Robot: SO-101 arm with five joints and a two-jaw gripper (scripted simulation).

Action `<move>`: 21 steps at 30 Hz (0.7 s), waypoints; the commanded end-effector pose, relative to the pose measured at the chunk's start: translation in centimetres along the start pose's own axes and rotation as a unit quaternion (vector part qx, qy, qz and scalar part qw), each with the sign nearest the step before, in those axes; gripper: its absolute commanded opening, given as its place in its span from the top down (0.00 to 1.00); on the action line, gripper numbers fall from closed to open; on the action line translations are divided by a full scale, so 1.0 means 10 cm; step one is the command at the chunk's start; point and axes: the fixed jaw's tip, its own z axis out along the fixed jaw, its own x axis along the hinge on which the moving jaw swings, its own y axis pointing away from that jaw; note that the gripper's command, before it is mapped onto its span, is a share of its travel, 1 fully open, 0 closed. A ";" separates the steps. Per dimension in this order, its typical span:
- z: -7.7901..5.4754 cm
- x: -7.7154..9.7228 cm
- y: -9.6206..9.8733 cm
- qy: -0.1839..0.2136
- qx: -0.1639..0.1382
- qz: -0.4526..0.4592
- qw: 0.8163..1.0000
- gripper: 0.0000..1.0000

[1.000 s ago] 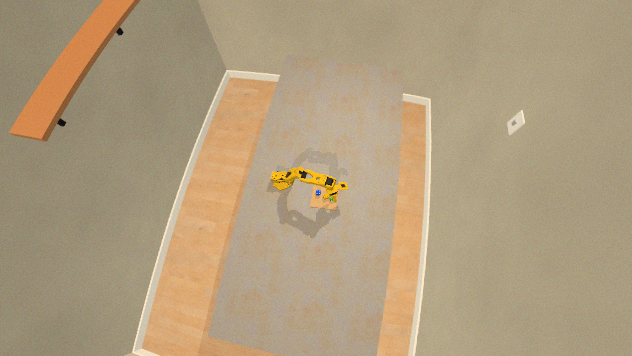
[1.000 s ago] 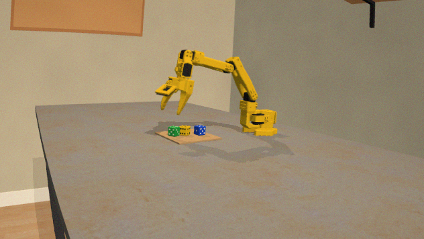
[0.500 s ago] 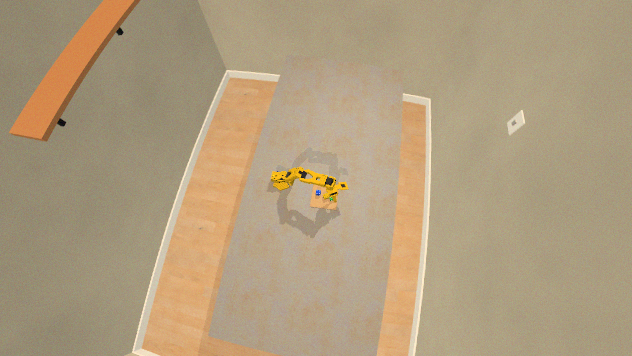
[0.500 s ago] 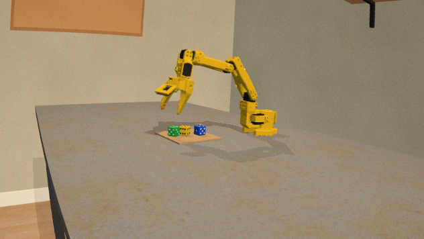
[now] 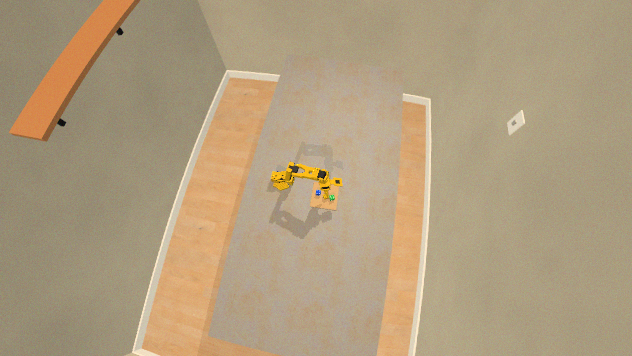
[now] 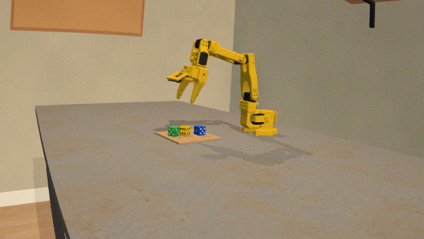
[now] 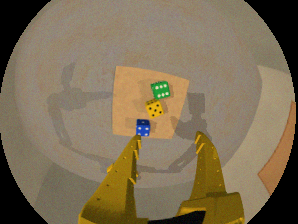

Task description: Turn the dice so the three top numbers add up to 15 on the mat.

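on grey table (image 6: 141, 188), tan mat (image 6: 188, 137) lies flat. green die (image 6: 174, 131), yellow die (image 6: 184, 130) touching, blue die (image 6: 199, 129) just apart, all on mat. above them, gripper (image 6: 188, 96) hangs high, jaws partly spread, nothing between. behind, yellow arm base (image 6: 259, 122).

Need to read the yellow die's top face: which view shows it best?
Wrist view: it looks straight down on the yellow die, and pips show as distinct dots. Exterior shows only its side faces; in top view the arm hides it.
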 end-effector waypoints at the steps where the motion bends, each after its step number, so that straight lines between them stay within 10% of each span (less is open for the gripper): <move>1: -0.28 0.21 0.15 -0.043 0.009 0.049 0.998 0.67; 21: -0.34 0.52 0.33 -0.056 0.003 0.121 0.991 0.67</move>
